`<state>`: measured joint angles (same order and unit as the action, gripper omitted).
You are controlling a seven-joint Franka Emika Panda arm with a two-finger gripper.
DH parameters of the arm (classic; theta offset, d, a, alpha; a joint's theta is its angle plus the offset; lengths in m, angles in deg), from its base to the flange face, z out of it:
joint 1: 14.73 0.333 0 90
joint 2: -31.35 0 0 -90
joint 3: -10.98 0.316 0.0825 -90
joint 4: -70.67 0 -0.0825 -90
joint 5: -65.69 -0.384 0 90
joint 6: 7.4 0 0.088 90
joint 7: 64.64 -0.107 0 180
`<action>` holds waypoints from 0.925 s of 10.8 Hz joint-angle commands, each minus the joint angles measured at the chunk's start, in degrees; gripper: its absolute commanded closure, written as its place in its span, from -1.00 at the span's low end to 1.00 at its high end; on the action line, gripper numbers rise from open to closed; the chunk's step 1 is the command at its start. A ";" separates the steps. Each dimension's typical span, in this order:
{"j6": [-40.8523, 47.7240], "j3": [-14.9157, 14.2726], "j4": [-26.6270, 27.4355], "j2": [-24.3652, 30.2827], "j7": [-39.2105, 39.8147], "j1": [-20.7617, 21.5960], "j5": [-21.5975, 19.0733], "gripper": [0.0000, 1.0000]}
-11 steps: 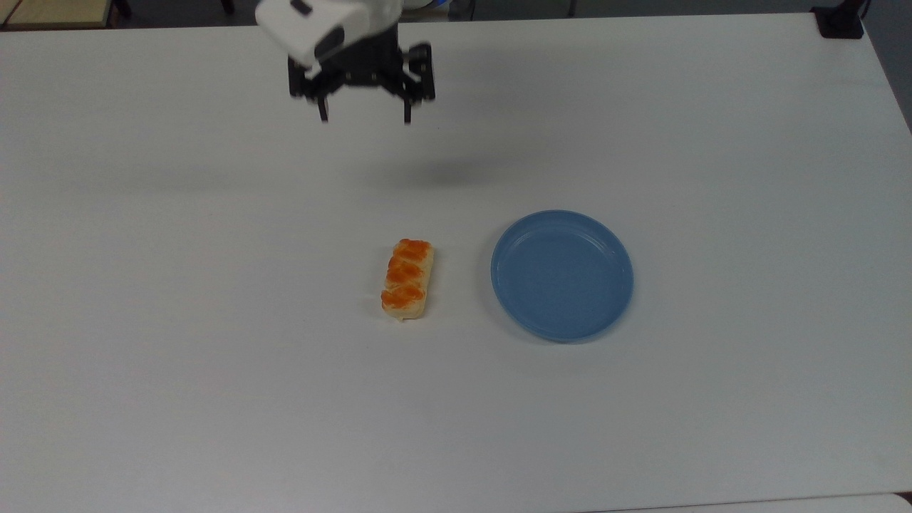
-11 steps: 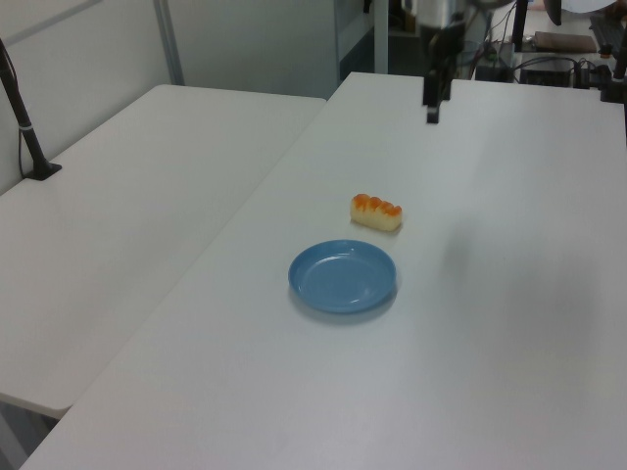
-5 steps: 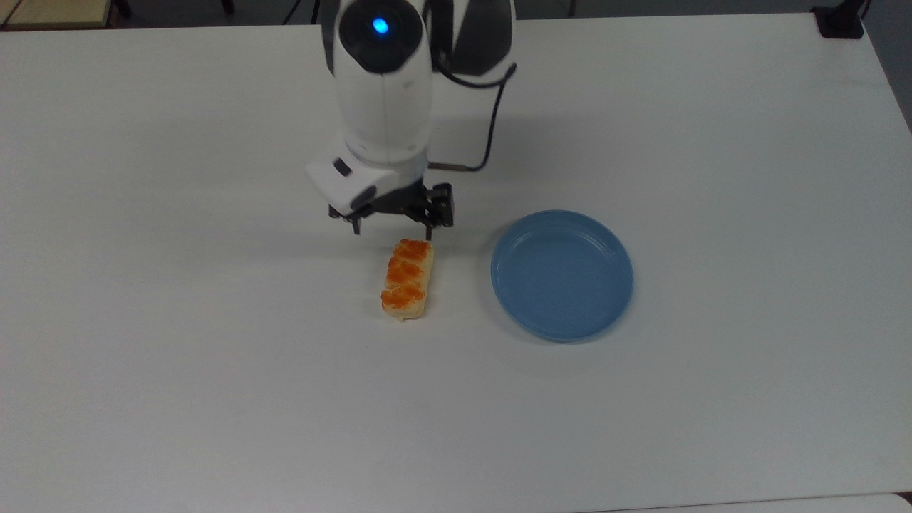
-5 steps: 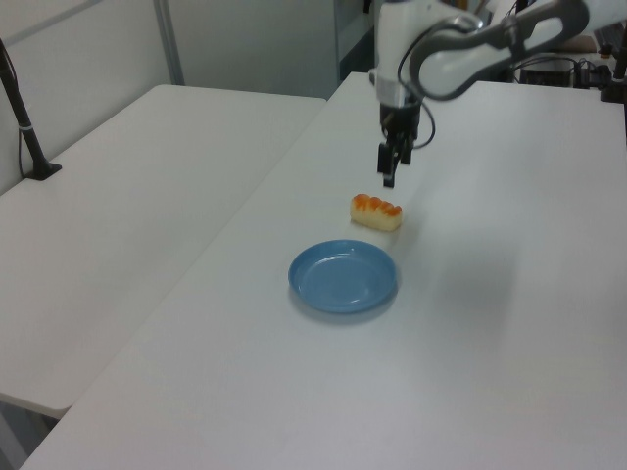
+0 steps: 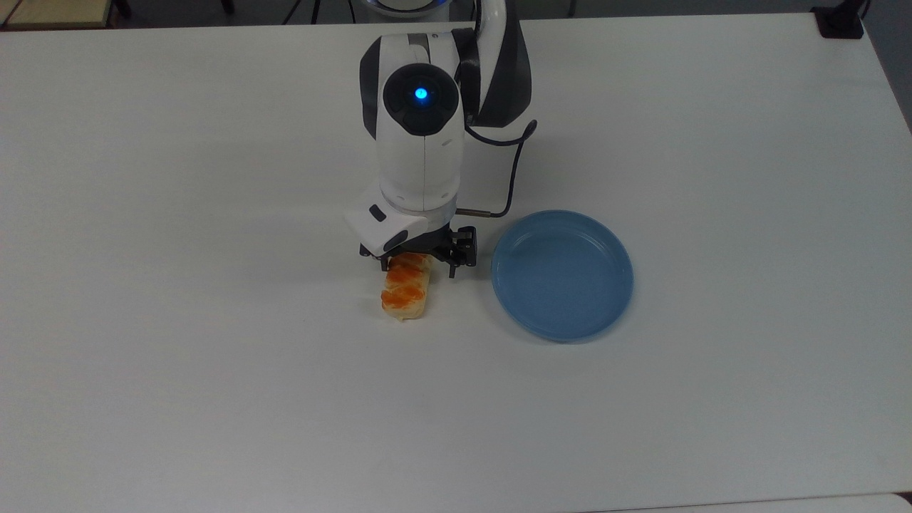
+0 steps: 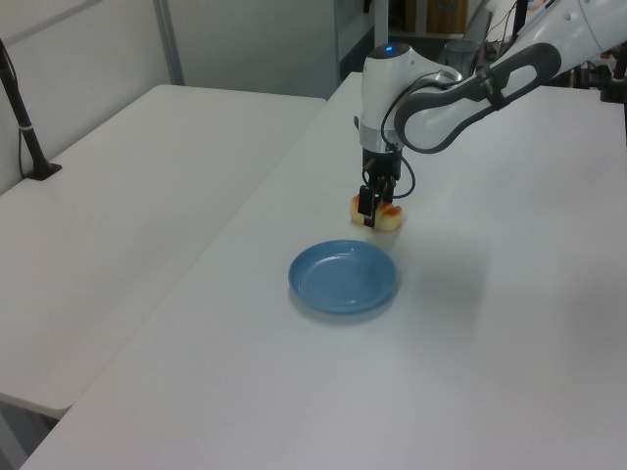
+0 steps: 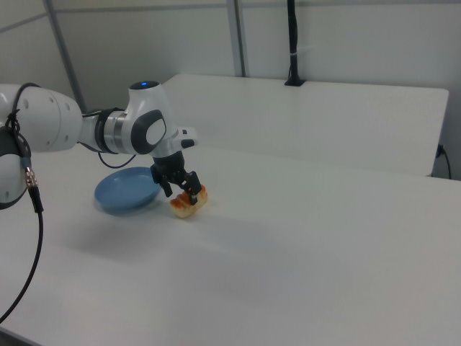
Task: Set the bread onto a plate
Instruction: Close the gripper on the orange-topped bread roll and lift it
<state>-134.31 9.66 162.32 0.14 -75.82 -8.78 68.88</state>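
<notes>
Hovering low over the far end of the bread (image 5: 406, 293) on the white bench (image 5: 214, 356), claw (image 5: 419, 265) spread open with one finger on either side of the bun, not yet gripping it; bread lying flat on the bench, its glazed orange bumps facing up, near end sticking out past the claw toward the top view's bottom edge; light-blue plate (image 5: 562, 275) sitting bare just beside the bread on the top view's right, apart from it; white arm (image 5: 420, 149) reaching in from the top view's upper edge, blue light lit on its wrist
</notes>
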 commanded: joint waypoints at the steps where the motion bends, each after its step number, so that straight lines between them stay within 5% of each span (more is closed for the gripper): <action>1: -0.62 -0.44 -0.41 0.10 -0.16 0.20 1.81 -0.54; 2: -0.62 -0.44 -0.41 0.01 0.19 0.20 2.60 -0.19; 3: -0.62 -0.44 -0.41 -0.16 0.19 0.20 2.79 -0.09; 10: 2.10 0.08 0.11 4.58 1.25 0.63 2.61 0.05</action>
<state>-134.31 9.50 160.83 1.04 -75.10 -9.15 70.86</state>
